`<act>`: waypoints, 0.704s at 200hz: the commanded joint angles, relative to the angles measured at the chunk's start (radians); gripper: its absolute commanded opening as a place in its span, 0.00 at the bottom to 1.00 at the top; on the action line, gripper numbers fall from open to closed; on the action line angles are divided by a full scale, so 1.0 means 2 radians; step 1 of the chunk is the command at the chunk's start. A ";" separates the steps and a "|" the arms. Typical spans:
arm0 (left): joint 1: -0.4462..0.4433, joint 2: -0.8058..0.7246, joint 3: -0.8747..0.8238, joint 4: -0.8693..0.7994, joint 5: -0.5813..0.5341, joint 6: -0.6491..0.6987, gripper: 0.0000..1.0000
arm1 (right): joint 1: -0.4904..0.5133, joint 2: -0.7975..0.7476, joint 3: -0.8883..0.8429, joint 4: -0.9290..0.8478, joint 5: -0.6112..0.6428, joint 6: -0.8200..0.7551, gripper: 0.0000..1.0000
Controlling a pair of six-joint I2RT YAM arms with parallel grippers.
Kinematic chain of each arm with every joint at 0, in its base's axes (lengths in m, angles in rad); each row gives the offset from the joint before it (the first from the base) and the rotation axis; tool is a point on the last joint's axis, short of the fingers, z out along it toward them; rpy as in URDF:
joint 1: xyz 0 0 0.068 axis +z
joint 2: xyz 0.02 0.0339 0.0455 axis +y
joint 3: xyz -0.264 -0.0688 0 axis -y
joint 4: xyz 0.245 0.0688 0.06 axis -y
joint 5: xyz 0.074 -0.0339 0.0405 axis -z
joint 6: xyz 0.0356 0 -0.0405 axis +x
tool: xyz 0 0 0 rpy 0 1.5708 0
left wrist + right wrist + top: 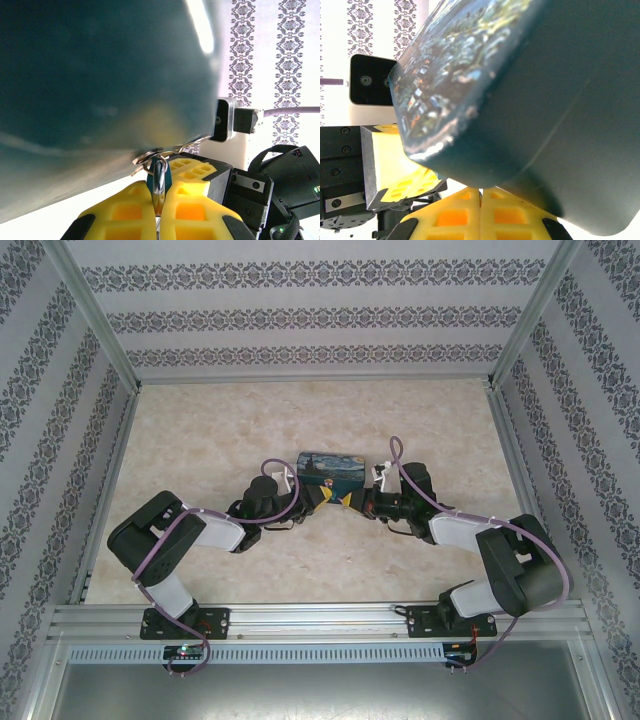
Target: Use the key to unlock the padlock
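Observation:
The padlock (pixel 160 176), blue-bodied with a silvery shackle, is pinched edge-on between the yellow fingers (pixel 127 212) of my left gripper (pixel 159 200), which is shut on it. Small metal rings (pixel 147 156) hang at its top, and a thin silvery piece that looks like the key (pixel 194 144) runs from them along the box's edge. My right gripper (pixel 481 192) is shut with its tips just in front of the box's front side, and I see nothing clearly between its fingers. In the top view both grippers (pixel 318 498) (pixel 352 501) meet just in front of the box.
The painted blue-and-yellow box (pixel 334 468) sits mid-table and looms close over both wrist cameras (pixel 100 75) (pixel 530 90). The right gripper's yellow fingers (pixel 192 170) lie right beside the padlock. Patterned walls and metal frame posts enclose the table (pixel 200 440).

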 commanded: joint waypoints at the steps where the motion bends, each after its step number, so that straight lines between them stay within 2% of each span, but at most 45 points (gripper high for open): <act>1: 0.000 -0.015 -0.004 0.011 0.009 0.013 0.00 | 0.000 -0.011 0.017 0.001 0.008 -0.005 0.00; 141: 0.000 -0.009 -0.004 0.014 0.009 0.011 0.00 | 0.016 -0.023 0.033 -0.007 0.011 0.001 0.00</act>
